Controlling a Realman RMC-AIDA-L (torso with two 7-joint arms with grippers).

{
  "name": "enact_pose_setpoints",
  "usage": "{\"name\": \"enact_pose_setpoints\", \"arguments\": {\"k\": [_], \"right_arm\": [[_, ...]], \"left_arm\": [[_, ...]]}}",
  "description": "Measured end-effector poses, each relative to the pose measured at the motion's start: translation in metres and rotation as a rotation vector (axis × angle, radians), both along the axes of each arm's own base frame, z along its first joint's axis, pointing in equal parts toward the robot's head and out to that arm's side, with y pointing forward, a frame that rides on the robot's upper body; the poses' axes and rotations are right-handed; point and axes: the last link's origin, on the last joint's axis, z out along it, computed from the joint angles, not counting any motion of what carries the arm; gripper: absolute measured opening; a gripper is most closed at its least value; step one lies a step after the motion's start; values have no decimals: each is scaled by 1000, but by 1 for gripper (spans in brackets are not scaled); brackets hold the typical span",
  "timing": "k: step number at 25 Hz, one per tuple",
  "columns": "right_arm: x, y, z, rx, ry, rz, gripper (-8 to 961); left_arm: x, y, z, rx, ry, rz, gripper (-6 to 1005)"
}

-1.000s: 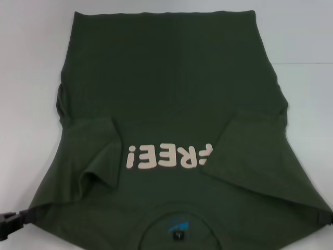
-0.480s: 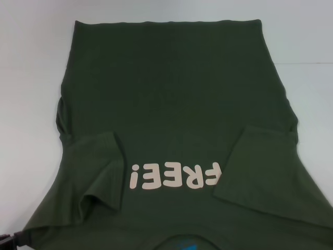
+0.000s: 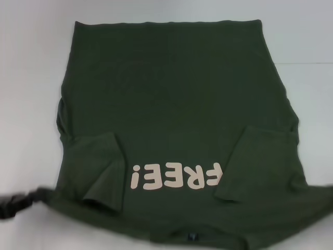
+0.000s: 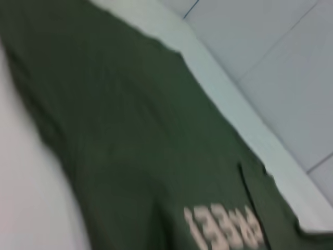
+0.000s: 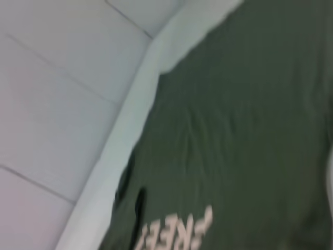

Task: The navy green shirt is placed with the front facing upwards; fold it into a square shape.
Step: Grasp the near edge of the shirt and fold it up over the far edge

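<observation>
The navy green shirt (image 3: 171,94) lies front up on the white table, its cream "FREE!" lettering (image 3: 174,177) upside down to me. Both short sleeves (image 3: 96,172) (image 3: 255,166) are folded inward over the chest. My left gripper (image 3: 11,203) is at the near left, shut on the shirt's shoulder corner, which stretches out to it. My right gripper (image 3: 329,185) is out of sight past the right edge, with the other shoulder corner pulled taut to it. The neck edge (image 3: 192,237) is raised off the table. Each wrist view shows the shirt (image 4: 130,130) (image 5: 250,120).
The white table (image 3: 31,78) runs bare on both sides of the shirt and beyond its far hem. In the wrist views the table's far edge (image 4: 223,99) (image 5: 130,125) meets a pale tiled floor.
Both grippers have risen and moved away from me, carrying the shoulder corners. The shirt's near edge has lifted, and the blue neck label has gone out of sight.
</observation>
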Motion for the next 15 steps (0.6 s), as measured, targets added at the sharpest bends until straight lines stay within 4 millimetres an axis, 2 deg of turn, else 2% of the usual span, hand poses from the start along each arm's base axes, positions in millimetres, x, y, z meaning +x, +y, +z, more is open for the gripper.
{"name": "enact_pose_setpoints", "arguments": {"k": [1,2,4,5,11,15], "right_arm": [[-3,9,2,20,1,9,42],[-7,19,3,40,0,20,42],[-13,37,5,77,-9,35,42],[-17,48,5,98,-20,44,42],[-34,111,5,230,-110,46,42],[-47,148,2,323,-169,36,42]], "left_arm": [[0,0,0,0,0,0,28],[3,11,1,16,0,-14,28],[16,53,2,80,-8,-42,29],[18,59,2,87,-9,-44,29],[42,125,-3,187,-4,-37,29],[57,157,-7,279,-7,-19,29]]}}
